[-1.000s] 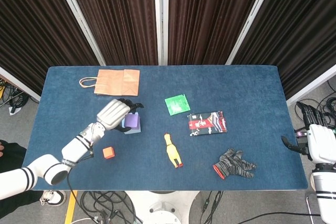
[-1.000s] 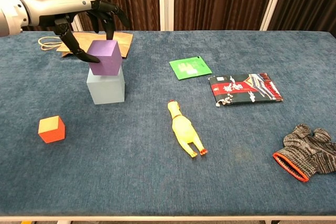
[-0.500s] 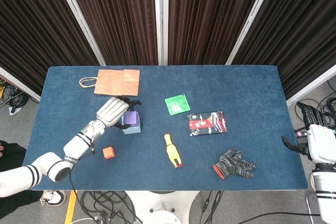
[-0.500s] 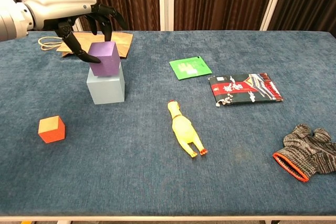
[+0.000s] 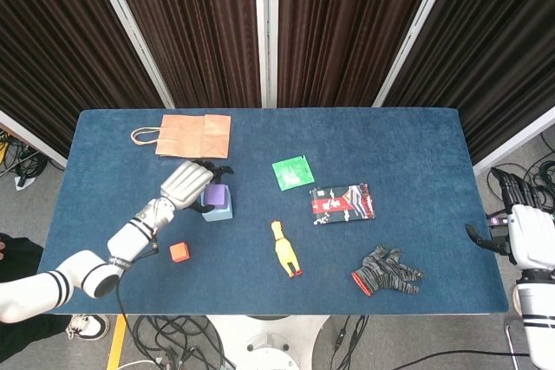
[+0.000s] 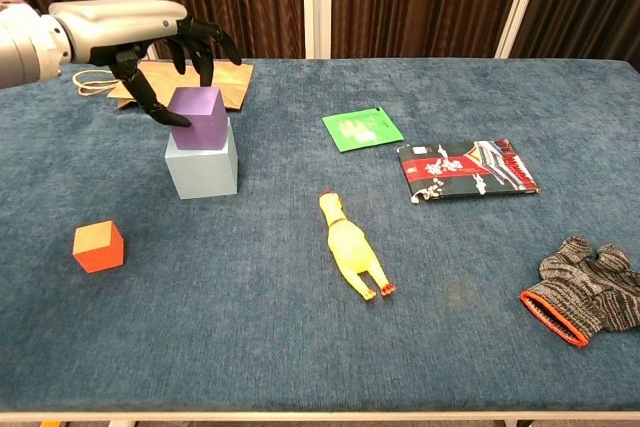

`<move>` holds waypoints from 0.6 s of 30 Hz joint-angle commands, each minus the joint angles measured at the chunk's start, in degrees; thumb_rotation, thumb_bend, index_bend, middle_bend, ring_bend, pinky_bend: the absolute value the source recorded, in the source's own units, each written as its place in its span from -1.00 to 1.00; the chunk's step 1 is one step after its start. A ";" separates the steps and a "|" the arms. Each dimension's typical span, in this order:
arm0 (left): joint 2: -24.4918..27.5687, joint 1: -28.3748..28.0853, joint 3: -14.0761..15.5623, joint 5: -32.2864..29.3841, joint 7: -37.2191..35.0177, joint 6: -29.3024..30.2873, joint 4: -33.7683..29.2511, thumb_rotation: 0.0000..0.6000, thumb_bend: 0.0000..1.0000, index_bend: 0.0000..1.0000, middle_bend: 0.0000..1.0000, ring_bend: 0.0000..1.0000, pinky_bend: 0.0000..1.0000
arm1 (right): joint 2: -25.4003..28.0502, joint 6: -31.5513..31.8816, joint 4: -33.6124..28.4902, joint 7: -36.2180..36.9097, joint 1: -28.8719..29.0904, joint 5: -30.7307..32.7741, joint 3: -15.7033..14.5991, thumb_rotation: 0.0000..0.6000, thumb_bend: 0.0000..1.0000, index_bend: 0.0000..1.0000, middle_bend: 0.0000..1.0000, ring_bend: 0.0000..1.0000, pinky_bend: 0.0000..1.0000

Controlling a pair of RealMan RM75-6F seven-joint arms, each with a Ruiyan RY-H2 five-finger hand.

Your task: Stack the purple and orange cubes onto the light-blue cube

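We see the left hand (image 6: 165, 57) grasping the purple cube (image 6: 199, 119), seated on the light-blue cube (image 6: 202, 166). The orange cube (image 6: 98, 246) lies apart near the table's (image 6: 300, 347) front-left edge. The right hand (image 5: 512, 188) hangs off-table; it is open and empty.

stack: purple cube (image 6: 199, 117) sits on the light-blue cube (image 6: 203, 167); left hand (image 6: 165, 42) reaches in from the side, fingers (image 6: 205, 57) around the purple cube, closing off the way in from 10 o'clock.
orange cube (image 6: 98, 246): alone at 7 o'clock of the stack, open surface (image 6: 250, 347) on all its sides.
behind stack: paper bag (image 6: 225, 82) lies flat at 12 o'clock, a low obstacle.
3 to 5 o'clock of stack: green packet (image 6: 362, 129), rubber chicken (image 6: 352, 250), snack bag (image 6: 466, 169), glove (image 6: 588, 290), all low, with bare lanes between.
right hand (image 5: 519, 218): off the surface edge at 3 o'clock, blocking nothing.
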 commanded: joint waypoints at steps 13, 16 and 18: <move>1.29 0.52 0.13 -1.82 -1.63 -0.28 -1.45 1.00 -0.77 -0.55 -0.17 -0.39 -0.31 | 0.03 -0.26 0.00 -0.21 0.10 0.10 -0.12 1.00 -0.68 -0.96 -0.86 -1.00 -1.00; 2.20 0.86 -0.21 -2.11 -1.30 0.63 -2.29 1.00 -0.81 -0.57 -0.21 -0.41 -0.32 | 0.07 -0.31 0.01 -0.18 0.09 0.18 -0.11 1.00 -0.68 -0.96 -0.86 -1.00 -1.00; 3.21 1.38 -0.64 -2.58 -0.78 1.73 -3.50 1.00 -0.82 -0.58 -0.22 -0.42 -0.32 | 0.13 -0.29 0.03 -0.06 0.03 0.17 -0.15 1.00 -0.68 -0.96 -0.86 -1.00 -1.00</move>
